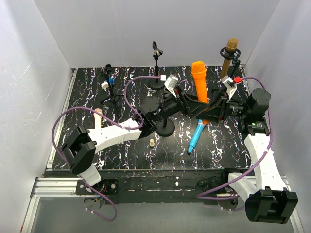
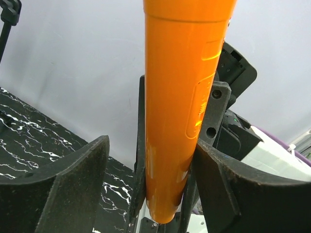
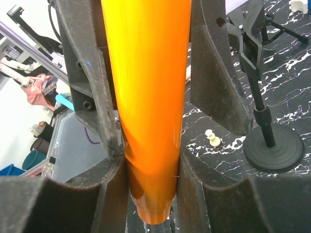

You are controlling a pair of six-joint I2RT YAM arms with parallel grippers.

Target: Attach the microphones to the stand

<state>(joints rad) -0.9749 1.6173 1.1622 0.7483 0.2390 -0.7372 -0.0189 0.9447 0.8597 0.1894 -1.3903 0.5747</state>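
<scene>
**orange mic upright, between two claws**

the orange mic (image 1: pixel 199 83) stands upright above the middle of the table (image 1: pixel 87 97), head up, with both claws meeting on its lower body. the right claw (image 1: pixel 211 110) comes in from the right and is clenched on it. in the right wrist view its two pads squeeze the orange mic (image 3: pixel 146 97) just above the tail end, right claw (image 3: pixel 151 162) tight on both sides. the left claw (image 1: pixel 193 105) reaches in from the left. in the left wrist view the left claw (image 2: pixel 151 145) is spread, one finger (image 2: pixel 73 189) clear of the orange mic (image 2: pixel 180 97) with daylight between, the other finger (image 2: pixel 228 189) right against it. so that's a closing claw, still loose around the shaft.

the blue mic (image 1: pixel 195 140) lies flat on the table below the claws. the pink mic (image 1: pixel 98 118) lies at the left, partly under the left arm. the brown mic (image 1: pixel 231 51) sits up in the corner stand (image 1: pixel 224 50). the back stand (image 1: pixel 156 63) has a bare clip. the near stand (image 1: pixel 165 128) sits under the left arm, with the peg (image 1: pixel 151 142) just beside its base.
</scene>
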